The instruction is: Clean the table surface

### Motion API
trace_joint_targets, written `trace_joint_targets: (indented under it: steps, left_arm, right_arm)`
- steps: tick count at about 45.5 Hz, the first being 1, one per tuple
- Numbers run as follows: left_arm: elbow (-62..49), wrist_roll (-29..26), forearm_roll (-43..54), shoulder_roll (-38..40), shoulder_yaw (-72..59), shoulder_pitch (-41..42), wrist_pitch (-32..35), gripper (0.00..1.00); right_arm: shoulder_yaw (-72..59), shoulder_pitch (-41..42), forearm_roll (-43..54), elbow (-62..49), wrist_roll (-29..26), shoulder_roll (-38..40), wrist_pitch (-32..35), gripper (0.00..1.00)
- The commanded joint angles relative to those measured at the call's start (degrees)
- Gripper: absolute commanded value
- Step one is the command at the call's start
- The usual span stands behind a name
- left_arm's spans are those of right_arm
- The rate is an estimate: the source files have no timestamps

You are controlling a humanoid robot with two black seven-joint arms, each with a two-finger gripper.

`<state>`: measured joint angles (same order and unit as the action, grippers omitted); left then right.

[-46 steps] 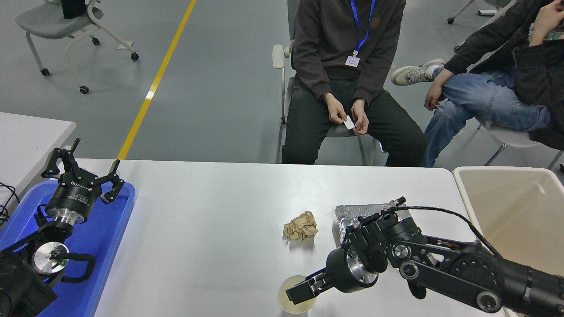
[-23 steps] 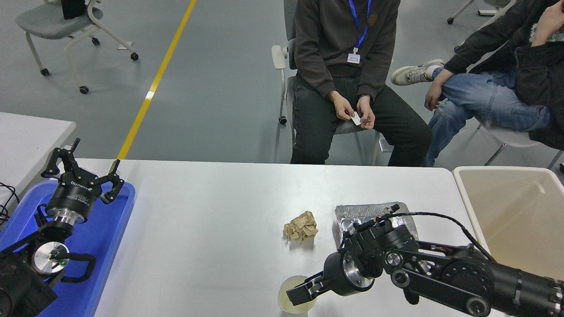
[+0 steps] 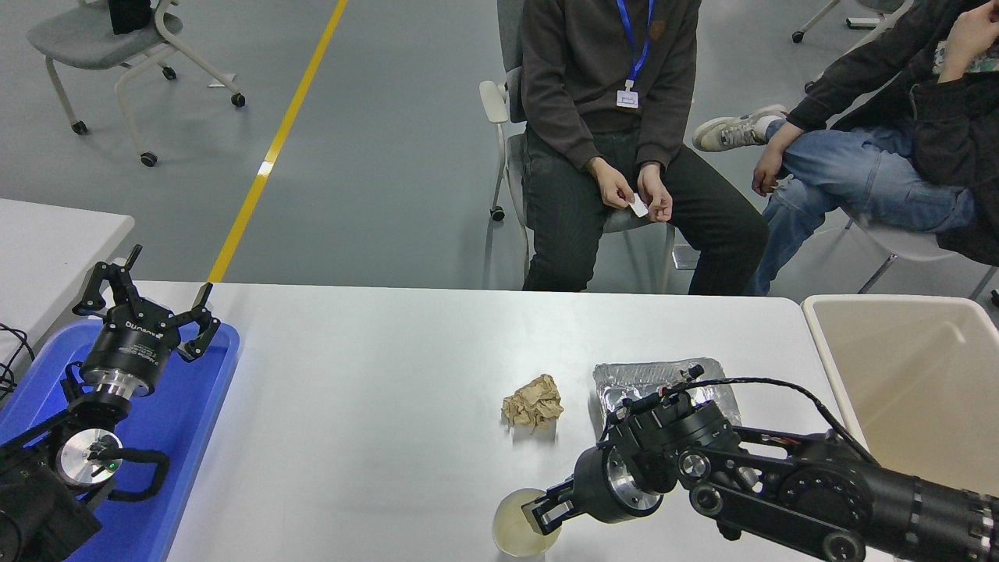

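Since the earlier frames the right end effector (image 3: 544, 513) has slid rightward and lower, its blunt black fingertips now over the right rim of the round, pale, translucent cup (image 3: 521, 533). Whether the fingers pinch that thin rim cannot be told. Behind the arm lies a crinkled, shiny foil tray (image 3: 663, 382), and to its left a crumpled ball of brown paper (image 3: 533, 402). All three rest on the smooth grey-white desk (image 3: 375, 406), which fills the middle of the view. A beige bin (image 3: 897, 367) with rounded walls stands at its right end. At lower left, the left end effector (image 3: 148, 308) hangs open, fingers splayed, over a glossy blue plastic tray (image 3: 187, 421).
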<state>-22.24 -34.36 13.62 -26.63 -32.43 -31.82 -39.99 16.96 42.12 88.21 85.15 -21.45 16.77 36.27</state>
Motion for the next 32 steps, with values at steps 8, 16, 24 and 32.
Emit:
trace_joint_targets:
  steps: [8,16,24,32]
  left_arm:
    - [0.0,-0.01,0.0,0.0,0.0,0.0,0.0,1.0]
    - [0.0,-0.01,0.0,0.0,0.0,0.0,0.0,1.0]
    - [0.0,-0.01,0.0,0.0,0.0,0.0,0.0,1.0]
    - [0.0,-0.01,0.0,0.0,0.0,0.0,0.0,1.0]
  right_arm:
    - [-0.7,0.59,0.12,-0.08,0.0,1.42,0.21,0.0]
    - [-0.62,2.87,-0.67,1.5,-0.43,3.18,0.38,0.0]
    - [-0.7,7.27,-5.68,6.07,-0.7,5.72,0.82,0.0]
    - [-0.53,14.03,-11.3,8.01,-1.14,9.68,3.46,0.0]
